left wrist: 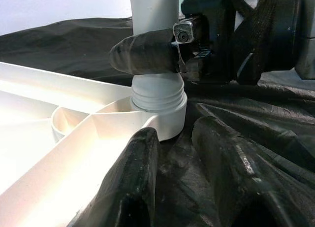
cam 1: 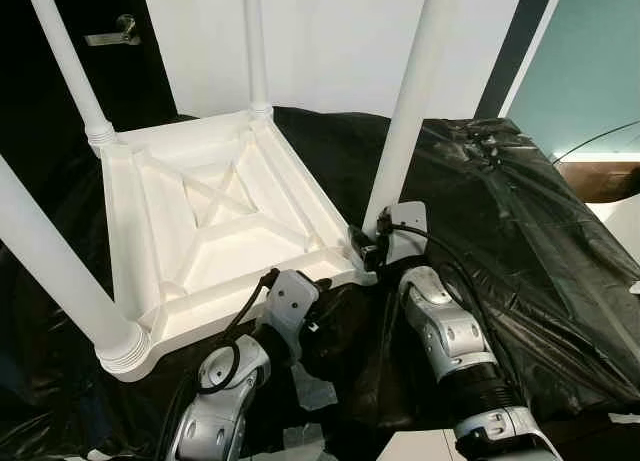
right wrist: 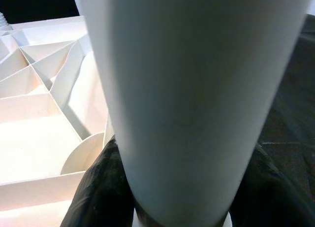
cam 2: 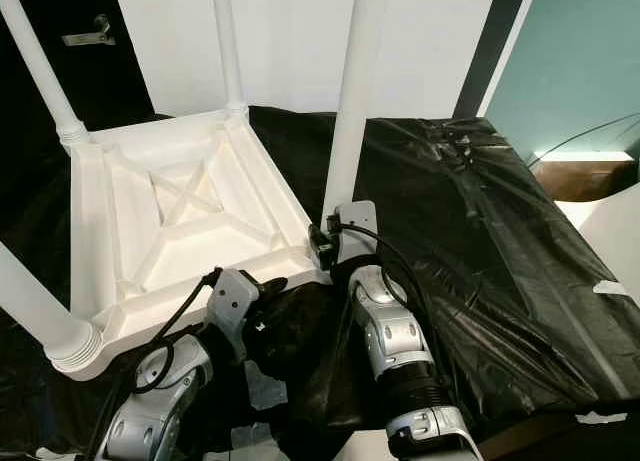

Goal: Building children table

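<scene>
Left eye view gives us the broadest read: a black plastic sheet [cam 1: 520, 241] is spread over the surface where we work, and on it lies the white table top [cam 1: 215, 231], upside down with its ribbed underside facing up. Four white legs stand up from its corners, and the one that concerns us is the near right leg [cam 1: 405, 111], at the corner closest to our right arm. We judge the step in hand to be screwing this last leg home: in the left wrist view its threaded end [left wrist: 157, 91] sits in the corner socket [left wrist: 162, 121] with the same moulded rings showing above the rim as on the other legs, so they do not tell us whether it is fully seated. Our right gripper [cam 1: 372, 243] is at the base of that leg, its jaws clamped around the leg just above the rings; one black finger [left wrist: 142, 54] wraps across the front of the tube. Our left gripper [left wrist: 182, 163] rests low beside the same corner, jaws apart and holding nothing, one finger against the table edge and the other on the sheet. The next move, as we judge it, calls for turning the leg further while keeping it upright, with the left gripper steadying the table top so the corner does not twist away.
</scene>
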Controlling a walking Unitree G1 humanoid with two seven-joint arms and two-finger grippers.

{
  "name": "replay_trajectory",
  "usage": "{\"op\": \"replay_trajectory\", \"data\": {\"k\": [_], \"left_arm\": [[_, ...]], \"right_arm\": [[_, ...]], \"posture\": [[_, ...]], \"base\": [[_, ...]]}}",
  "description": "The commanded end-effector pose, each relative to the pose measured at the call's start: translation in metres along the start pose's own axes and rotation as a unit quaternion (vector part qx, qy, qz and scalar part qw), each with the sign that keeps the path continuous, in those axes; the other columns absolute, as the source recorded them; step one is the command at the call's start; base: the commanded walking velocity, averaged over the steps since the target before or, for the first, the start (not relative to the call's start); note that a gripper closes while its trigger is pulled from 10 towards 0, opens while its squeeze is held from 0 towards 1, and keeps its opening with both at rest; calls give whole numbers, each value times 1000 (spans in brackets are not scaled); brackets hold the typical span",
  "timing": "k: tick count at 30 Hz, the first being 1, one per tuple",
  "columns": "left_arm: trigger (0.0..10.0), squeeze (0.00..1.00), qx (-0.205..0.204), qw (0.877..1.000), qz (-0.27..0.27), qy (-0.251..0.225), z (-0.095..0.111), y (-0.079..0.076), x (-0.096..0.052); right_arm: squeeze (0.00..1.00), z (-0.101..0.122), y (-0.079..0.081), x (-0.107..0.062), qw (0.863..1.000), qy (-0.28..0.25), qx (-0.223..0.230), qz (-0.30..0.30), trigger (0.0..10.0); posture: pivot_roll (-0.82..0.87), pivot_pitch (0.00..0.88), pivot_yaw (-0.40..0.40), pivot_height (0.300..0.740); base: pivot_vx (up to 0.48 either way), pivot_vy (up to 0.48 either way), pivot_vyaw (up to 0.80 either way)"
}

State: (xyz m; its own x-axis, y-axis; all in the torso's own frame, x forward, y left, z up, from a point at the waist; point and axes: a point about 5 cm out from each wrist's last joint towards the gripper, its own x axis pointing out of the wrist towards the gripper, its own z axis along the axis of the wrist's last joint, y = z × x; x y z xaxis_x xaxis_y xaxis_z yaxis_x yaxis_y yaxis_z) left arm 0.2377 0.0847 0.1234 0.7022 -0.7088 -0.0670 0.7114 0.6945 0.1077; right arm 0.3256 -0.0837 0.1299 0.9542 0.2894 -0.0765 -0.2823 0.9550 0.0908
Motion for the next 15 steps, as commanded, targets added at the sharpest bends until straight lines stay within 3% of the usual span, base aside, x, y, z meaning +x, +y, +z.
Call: {"op": "replay_trajectory", "data": {"k": [1,4,5,9,15], "left_arm": [[10000,0,3,999,43,-4,3,3,0],[10000,0,2,999,44,-5,3,3,0],[10000,0,1,999,45,-5,3,3,0],[10000,0,0,999,48,-4,2,3,-1],[10000,0,0,999,52,-6,3,5,-2]], "right_arm": [[0,-19,-1,-4,999,45,19,-8,10000],[0,-16,-1,-6,999,37,18,-5,10000],[1000,-12,-1,-7,1000,24,16,3,10000],[1000,-4,-5,-10,999,-4,24,39,10000],[1000,2,-25,-16,992,-11,8,123,10000]], "posture": [[149,0,-70,740],[149,0,-70,740],[150,0,-71,740],[149,2,-70,740],[146,6,-68,740]], "base": [[0,0,0],[0,0,0],[0,0,0],[0,0,0],[0,0,0]]}}
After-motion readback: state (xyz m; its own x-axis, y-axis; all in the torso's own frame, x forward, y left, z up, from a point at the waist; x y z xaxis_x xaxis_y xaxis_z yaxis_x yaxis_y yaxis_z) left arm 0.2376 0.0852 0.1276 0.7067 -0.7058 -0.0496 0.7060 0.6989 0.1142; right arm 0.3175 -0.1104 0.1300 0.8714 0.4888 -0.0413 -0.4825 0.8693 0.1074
